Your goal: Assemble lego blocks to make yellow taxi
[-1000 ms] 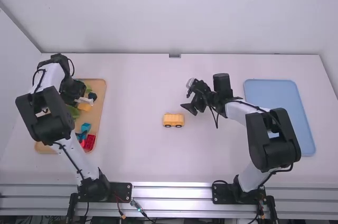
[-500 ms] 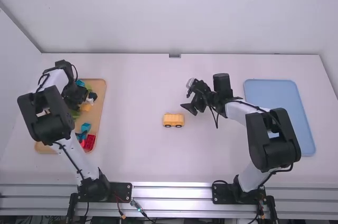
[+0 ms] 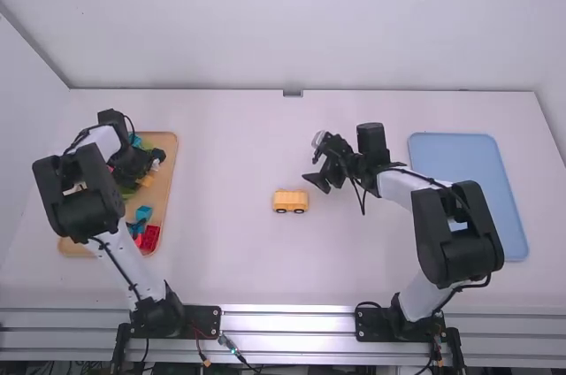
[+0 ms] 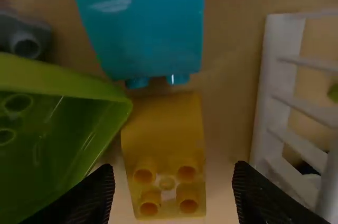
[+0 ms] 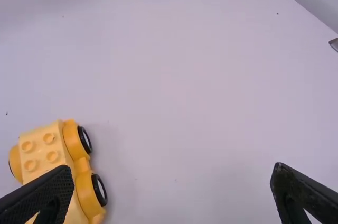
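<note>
Spread for the yellow block (image 4: 165, 139).
I have my left fingers (image 4: 94, 196) wide apart and empty over it in the tray (image 3: 168, 147), presumably to pinch it past the green block (image 4: 31, 166). The car (image 3: 290, 202) sits wheels-down mid-worktop (image 3: 230, 260), likely as the build's base; my right fingers (image 5: 46, 195), open and empty, leave access near it.

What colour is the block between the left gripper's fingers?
The block is yellow-orange, seen best in the left wrist view.

The turquoise block (image 4: 148, 28) looks glossy plastic, the tan tray (image 3: 166, 142) smooth wood.
</note>
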Motion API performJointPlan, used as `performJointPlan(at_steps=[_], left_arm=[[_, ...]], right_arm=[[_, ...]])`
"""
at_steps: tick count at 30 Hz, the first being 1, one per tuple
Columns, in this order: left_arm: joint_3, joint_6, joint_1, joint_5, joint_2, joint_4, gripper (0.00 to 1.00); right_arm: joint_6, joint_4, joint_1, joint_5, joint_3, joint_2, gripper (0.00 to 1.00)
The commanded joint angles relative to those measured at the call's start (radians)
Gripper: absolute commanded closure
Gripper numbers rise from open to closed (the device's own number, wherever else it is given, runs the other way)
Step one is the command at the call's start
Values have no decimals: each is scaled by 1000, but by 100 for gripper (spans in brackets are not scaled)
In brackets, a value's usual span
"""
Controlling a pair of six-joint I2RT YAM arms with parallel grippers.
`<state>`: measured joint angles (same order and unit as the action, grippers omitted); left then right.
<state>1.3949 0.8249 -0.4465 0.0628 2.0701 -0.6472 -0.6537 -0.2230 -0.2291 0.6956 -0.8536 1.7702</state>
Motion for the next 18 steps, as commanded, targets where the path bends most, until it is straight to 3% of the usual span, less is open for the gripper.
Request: performJointPlan(at_steps=[1, 6, 11, 18], left_arm=[[-18, -11, 9, 2, 8, 3, 41], [-51, -11, 15, 1, 8, 40, 44], [-58, -11, 14, 6, 8, 43, 58], [-27, -15, 13, 9, 8, 18, 66]], right_arm=[[3, -1, 1, 3, -17, -24, 1], [3, -1, 1, 2, -17, -24, 1], [4, 0, 0, 3, -17, -24, 1], [3, 5, 0, 3, -17, -24, 1]])
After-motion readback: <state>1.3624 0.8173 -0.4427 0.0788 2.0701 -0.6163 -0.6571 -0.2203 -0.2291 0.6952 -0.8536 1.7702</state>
